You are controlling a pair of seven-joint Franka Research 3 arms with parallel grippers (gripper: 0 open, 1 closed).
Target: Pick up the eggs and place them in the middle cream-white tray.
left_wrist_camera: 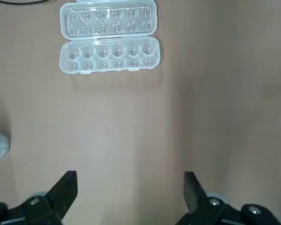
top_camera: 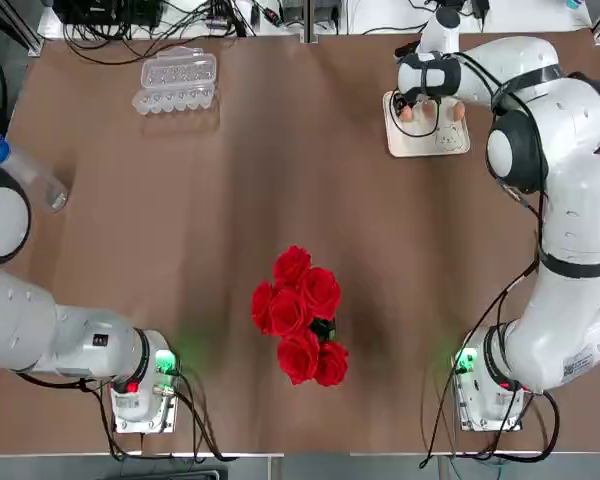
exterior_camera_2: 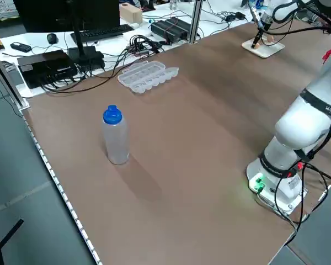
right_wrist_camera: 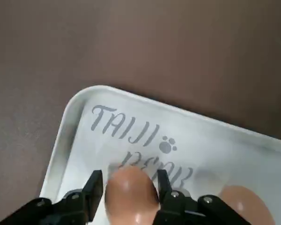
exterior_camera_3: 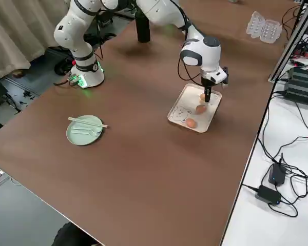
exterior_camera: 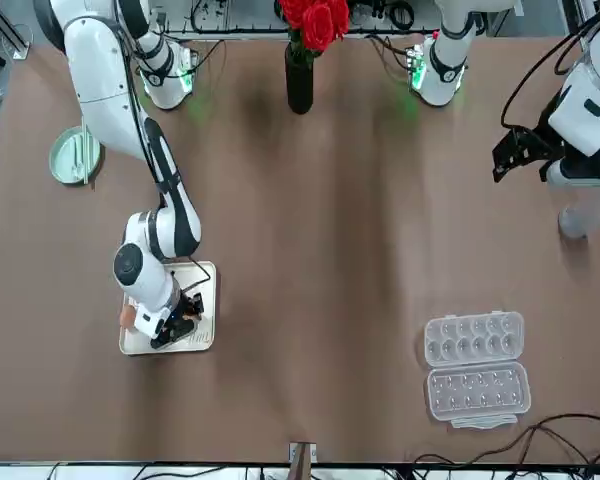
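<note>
The cream-white tray (top_camera: 427, 143) lies at the table's far right, also seen as the tray (exterior_camera_3: 180, 116) from the right side. Three orange-brown eggs lie in it: one egg (exterior_camera_3: 191, 123), a second egg (exterior_camera_3: 200, 108), and a third egg (right_wrist_camera: 131, 190) between the fingers of my right gripper (right_wrist_camera: 129, 186). That egg rests on the tray (right_wrist_camera: 84, 122), and the fingers stand slightly parted beside it. Another egg (right_wrist_camera: 239, 204) lies next to it. My left gripper (left_wrist_camera: 131, 187) hangs open and holds nothing above the table's left side.
A clear plastic egg carton (top_camera: 175, 80) lies open at the far left. A bottle (exterior_camera_2: 116, 135) with a blue cap stands near the left edge. Red roses (top_camera: 300, 315) in a dark vase stand at the near middle. A pale green plate (exterior_camera_3: 84, 129) lies beyond the right arm.
</note>
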